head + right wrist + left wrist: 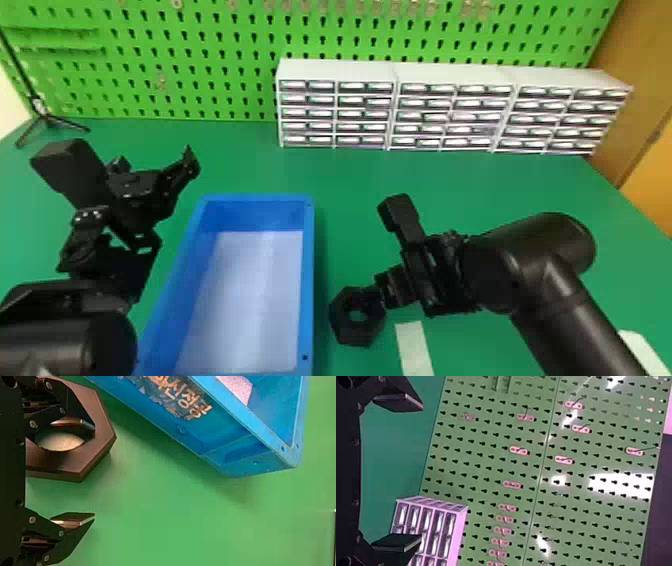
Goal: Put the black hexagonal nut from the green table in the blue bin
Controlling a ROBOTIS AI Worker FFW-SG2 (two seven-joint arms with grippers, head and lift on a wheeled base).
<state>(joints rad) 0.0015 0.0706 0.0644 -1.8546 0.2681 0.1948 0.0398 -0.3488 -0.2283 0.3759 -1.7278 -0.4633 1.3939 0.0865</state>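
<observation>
Black nut (344, 326), partly hidden by right claw (374, 296), blue bin (308, 280) cropped

The head view's bottom edge cuts off part of the blue bin (309, 280)

In your right wrist view, a dark, scuffed label (168, 401) sits on the outer wall of your blue bin (224, 429). You'll see pale Korean lettering (186, 401) running along it in one row, cut off at the view's edge.
</observation>
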